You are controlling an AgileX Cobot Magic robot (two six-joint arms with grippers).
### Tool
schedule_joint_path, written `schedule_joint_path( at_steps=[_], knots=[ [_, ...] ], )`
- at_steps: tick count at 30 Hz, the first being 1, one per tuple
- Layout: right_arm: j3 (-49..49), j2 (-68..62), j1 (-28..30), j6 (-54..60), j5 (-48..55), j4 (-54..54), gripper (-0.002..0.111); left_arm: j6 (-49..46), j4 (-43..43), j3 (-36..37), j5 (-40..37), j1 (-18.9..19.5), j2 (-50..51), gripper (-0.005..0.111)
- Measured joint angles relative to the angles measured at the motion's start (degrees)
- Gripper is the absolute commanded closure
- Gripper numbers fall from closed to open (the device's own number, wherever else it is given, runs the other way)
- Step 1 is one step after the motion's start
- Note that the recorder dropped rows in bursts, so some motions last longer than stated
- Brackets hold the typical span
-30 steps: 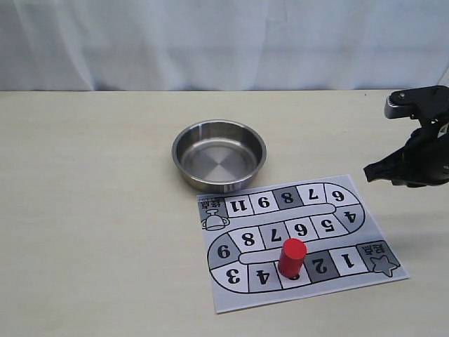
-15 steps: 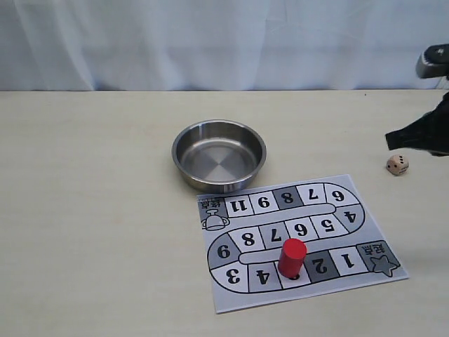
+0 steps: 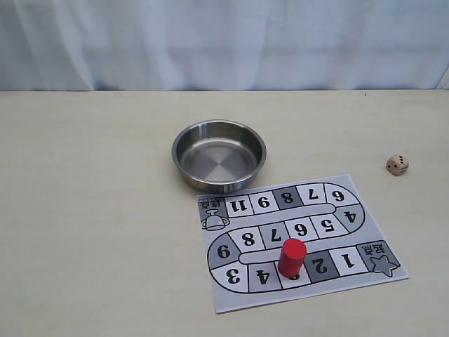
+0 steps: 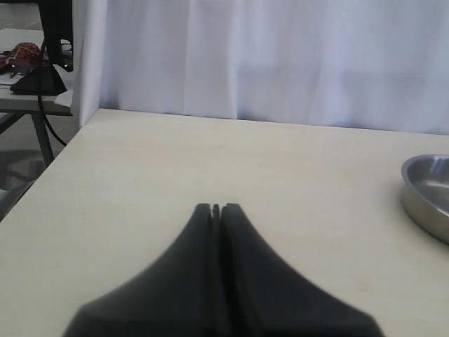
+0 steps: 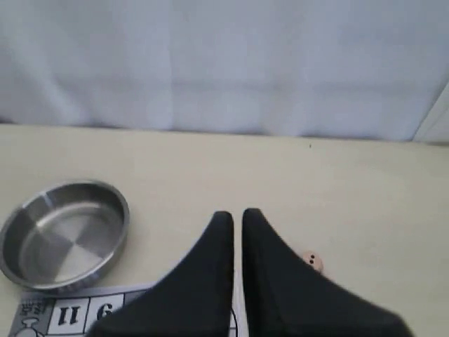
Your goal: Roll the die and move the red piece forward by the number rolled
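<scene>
The die (image 3: 398, 165) is a tiny tan cube resting on the bare table right of the board, and neither gripper touches it. In the right wrist view the die (image 5: 313, 260) peeks out from behind one finger. The red piece (image 3: 292, 257) stands upright on the board's (image 3: 365, 277) bottom row, between squares 4 and 2. My right gripper (image 5: 237, 213) is slightly open, a narrow gap between its fingers with nothing in it. My left gripper (image 4: 216, 208) is shut and empty over bare table. Neither gripper shows in the exterior view.
A steel bowl (image 3: 219, 154) sits empty just behind the board; its rim also shows as the bowl (image 4: 428, 196) in the left wrist view and as the bowl (image 5: 66, 235) in the right wrist view. A white curtain backs the table.
My right gripper drew away to the right and left the exterior view. The die, hidden under it a second ago, now lies uncovered on the table. The red piece has not moved.
</scene>
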State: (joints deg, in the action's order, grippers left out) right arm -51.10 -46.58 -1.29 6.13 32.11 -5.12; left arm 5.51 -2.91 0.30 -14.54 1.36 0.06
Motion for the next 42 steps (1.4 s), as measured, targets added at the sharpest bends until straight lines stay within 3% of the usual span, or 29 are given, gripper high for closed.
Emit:
schedule_joint_path(
  at_steps=[23,34,42],
  knots=[
    [-0.04,40.58,0.09,0.23,13.09,-1.9,0.104,0.0,0.0,0.0,0.0,0.0,0.0,0.107],
    [0.16,46.47,0.09,2.54,12.98,-1.9,0.104,0.0,0.0,0.0,0.0,0.0,0.0,0.107],
    [7.55,46.47,0.09,3.34,4.44,-1.9,0.104,0.0,0.0,0.0,0.0,0.0,0.0,0.107]
  ],
)
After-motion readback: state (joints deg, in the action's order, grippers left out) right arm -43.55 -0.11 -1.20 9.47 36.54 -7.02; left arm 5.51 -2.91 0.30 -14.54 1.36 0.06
